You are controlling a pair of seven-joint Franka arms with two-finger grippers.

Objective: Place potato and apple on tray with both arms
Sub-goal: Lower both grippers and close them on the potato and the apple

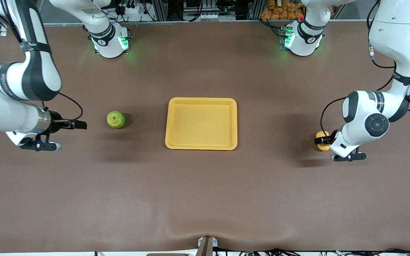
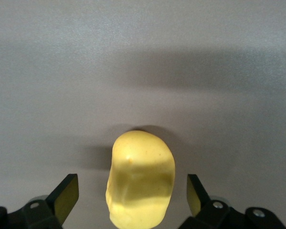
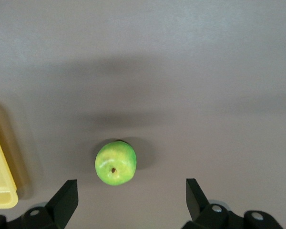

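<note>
At the left edge of the front view the right gripper [image 1: 78, 124] hangs with its fingers spread, holding nothing, beside the apple [image 1: 116, 119], round and green with yellowish patches. The shallow yellow-orange tray [image 1: 201, 123] sits mid-frame. At right the left gripper [image 1: 321, 139] straddles the pale, lumpy potato [image 1: 321, 135], fingers parted and not touching it.

You're looking at two white jointed arms, the left arm [image 1: 386, 106] and the right arm [image 1: 16, 96], each with dark grey joint bands and looping black cables. Green lights glow on both rounded bases. A dark round cap marks the left arm's wrist joint. Each ends in black fingers [image 2: 66, 195] with silver screws at their mounts.
</note>
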